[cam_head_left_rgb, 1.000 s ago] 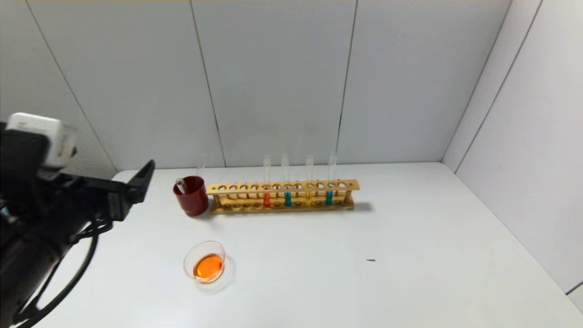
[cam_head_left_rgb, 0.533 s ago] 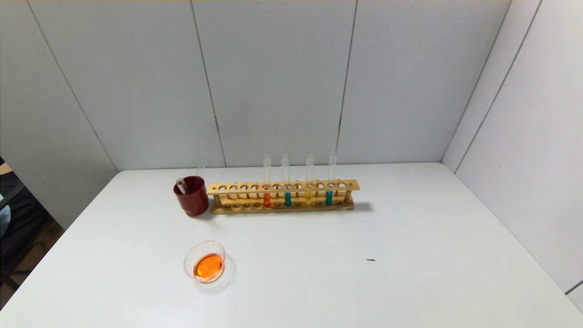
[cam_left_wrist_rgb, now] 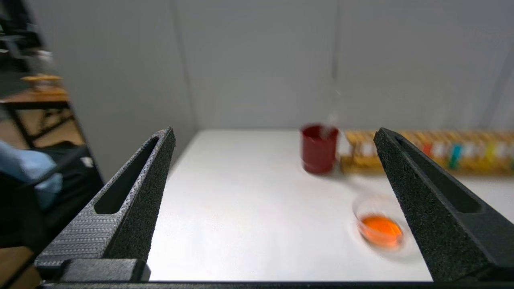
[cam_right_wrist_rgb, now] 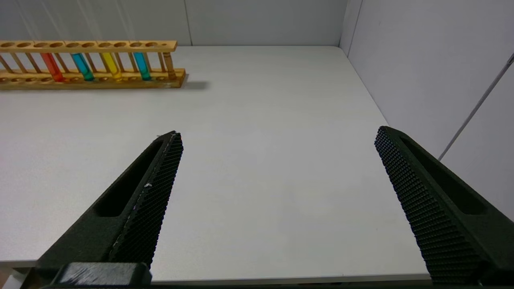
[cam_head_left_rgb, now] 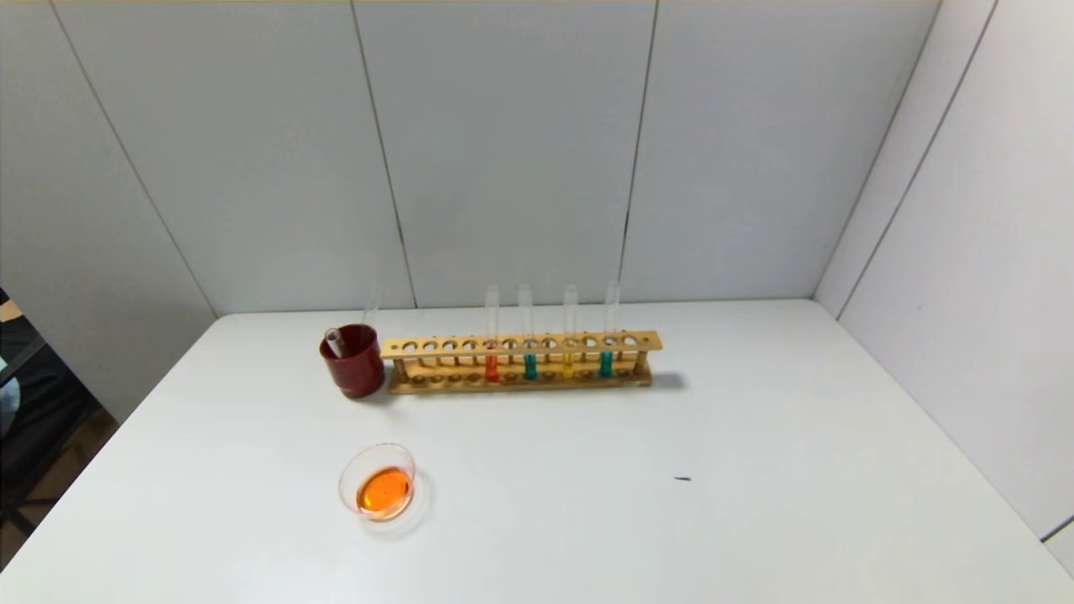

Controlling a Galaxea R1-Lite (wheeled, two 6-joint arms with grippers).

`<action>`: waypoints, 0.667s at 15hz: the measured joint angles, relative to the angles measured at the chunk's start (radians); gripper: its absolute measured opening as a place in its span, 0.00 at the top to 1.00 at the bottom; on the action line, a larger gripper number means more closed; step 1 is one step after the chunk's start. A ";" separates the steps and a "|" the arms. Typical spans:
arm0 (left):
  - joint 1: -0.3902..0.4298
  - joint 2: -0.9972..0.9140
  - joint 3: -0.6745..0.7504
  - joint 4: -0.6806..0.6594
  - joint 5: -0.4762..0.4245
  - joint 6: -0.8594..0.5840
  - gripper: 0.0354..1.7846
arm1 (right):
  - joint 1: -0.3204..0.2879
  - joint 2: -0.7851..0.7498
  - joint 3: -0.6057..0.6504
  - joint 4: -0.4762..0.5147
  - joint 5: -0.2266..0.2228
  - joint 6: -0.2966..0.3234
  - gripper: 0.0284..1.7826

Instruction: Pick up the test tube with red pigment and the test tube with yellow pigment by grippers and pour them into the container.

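Both hands are out of the head view. The left hand (cam_left_wrist_rgb: pixel 273 132) and right hand (cam_right_wrist_rgb: pixel 277 134) each hang spread wide, holding nothing. The test tube with red pigment (cam_head_left_rgb: pixel 491 366) and test tube with yellow pigment (cam_head_left_rgb: pixel 568 363) stand in the wooden rack (cam_head_left_rgb: pixel 520 361) at twelve o'clock on the counter (cam_head_left_rgb: pixel 671 520). The container (cam_head_left_rgb: pixel 377 481), apparently holding orange liquid, sits at seven o'clock from the rack.

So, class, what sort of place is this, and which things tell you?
Probably a mock chemistry bench: a wooden rack of tubes with coloured liquids, a glass dish of orange liquid, and plain white panel walls.
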 joint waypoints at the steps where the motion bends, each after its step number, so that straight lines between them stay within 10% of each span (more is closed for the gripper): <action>1: 0.001 -0.014 0.011 0.054 -0.020 0.000 0.02 | 0.000 0.000 0.000 0.000 0.000 0.000 0.02; 6: 0.001 -0.038 0.018 0.308 -0.121 0.026 0.10 | 0.000 0.000 0.000 0.000 0.000 0.000 0.02; 10: 0.001 -0.040 0.022 0.292 -0.126 0.010 0.42 | 0.000 0.000 0.000 0.000 0.000 0.000 0.02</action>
